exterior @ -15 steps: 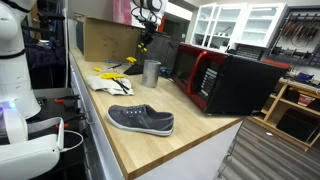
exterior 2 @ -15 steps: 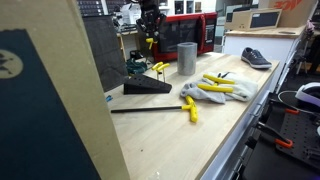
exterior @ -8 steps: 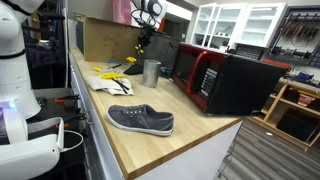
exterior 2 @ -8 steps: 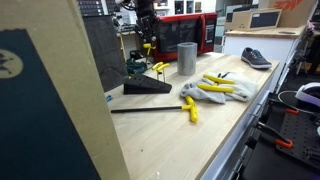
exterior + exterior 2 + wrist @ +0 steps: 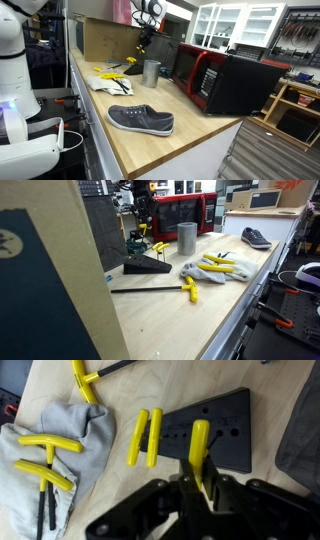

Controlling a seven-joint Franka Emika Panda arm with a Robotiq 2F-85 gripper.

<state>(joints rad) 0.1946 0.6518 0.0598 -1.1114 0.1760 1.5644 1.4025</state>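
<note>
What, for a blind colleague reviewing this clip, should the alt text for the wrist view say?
A black robot gripper is closed on a yellow-handled T-shaped key above a black holder block with rows of holes; two more yellow handles sit at its edge. To the left, a crumpled grey cloth on the light wooden table carries two similar keys.

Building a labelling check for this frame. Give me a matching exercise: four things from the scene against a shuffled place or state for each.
Things:
1. shoe
2. metal cup
3. gripper
4. grey cloth

Places or states:
A. shut on a yellow-handled tool
B. yellow T-handle keys lie on it
C. upright beside the microwave
D. lying on the counter apart from the other things

Pairs: 1-D, 2-C, 3-A, 4-B
</note>
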